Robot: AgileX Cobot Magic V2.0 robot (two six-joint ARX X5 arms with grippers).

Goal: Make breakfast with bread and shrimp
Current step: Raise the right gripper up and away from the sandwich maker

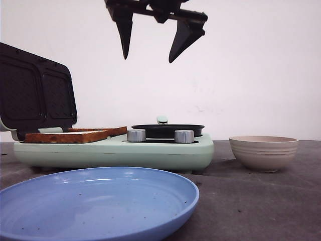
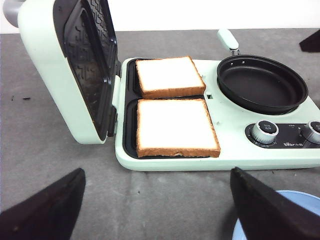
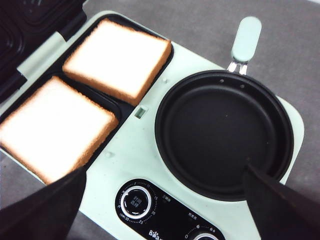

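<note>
The left end effector (image 2: 159, 210) is cropped but spread wide; the right end effector (image 1: 150, 54) hangs wide. Bread (image 2: 175, 127) fills both grill wells; the pan (image 3: 222, 132) and bowl (image 1: 264, 152) look empty.

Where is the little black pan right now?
The black pan sits empty on the right half of the green breakfast maker, beside the two bread slices, behind the silver knobs.

The mint-green plastic breakfast maker (image 3: 210, 210) carries the only readable text. On its black control strip (image 3: 165, 220), white letters reading "Bear" are partly cut off at the picture's edge. The round silver timer dial (image 3: 136, 202) is ringed by tiny white numbers, including 10, 15, 20, 25 and 30. Other small labels there are too blurred to read.
</note>
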